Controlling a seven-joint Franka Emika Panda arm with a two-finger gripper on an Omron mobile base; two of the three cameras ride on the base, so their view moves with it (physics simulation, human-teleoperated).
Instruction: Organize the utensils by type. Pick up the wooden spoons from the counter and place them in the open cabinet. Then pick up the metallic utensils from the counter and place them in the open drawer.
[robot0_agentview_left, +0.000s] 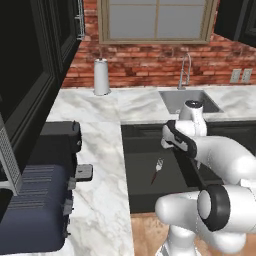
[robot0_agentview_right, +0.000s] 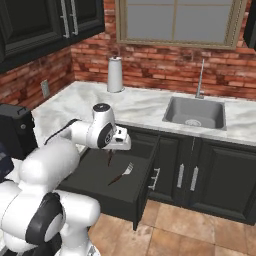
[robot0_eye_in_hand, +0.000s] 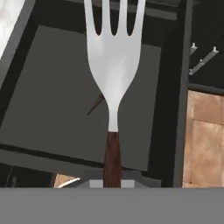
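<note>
My gripper (robot0_agentview_right: 110, 151) is shut on the dark handle of a silver-pronged fork (robot0_eye_in_hand: 113, 65). It holds the fork (robot0_agentview_right: 109, 158) above the open drawer (robot0_agentview_right: 92, 176). In the hand view the prongs point away from the gripper (robot0_eye_in_hand: 112, 182), over the drawer's flat dark-grey bottom (robot0_eye_in_hand: 48, 100). A second fork (robot0_agentview_left: 157, 170) lies loose on the drawer (robot0_agentview_left: 145, 192) floor; it also appears in the right base view (robot0_agentview_right: 123, 174). The white marble counter (robot0_agentview_left: 102, 150) runs along the drawer's left. A black upper cabinet (robot0_agentview_left: 27, 70) hangs at the far left, its inside hidden. The wooden spoons are out of view.
A steel sink (robot0_agentview_right: 195, 112) with a faucet (robot0_agentview_right: 200, 79) sits right of the drawer. A paper-towel roll (robot0_agentview_right: 115, 74) stands against the brick wall. A dark blue appliance (robot0_agentview_left: 35, 205) crowds the counter's near left. Closed black lower cabinets (robot0_agentview_right: 200, 175) stand under the sink.
</note>
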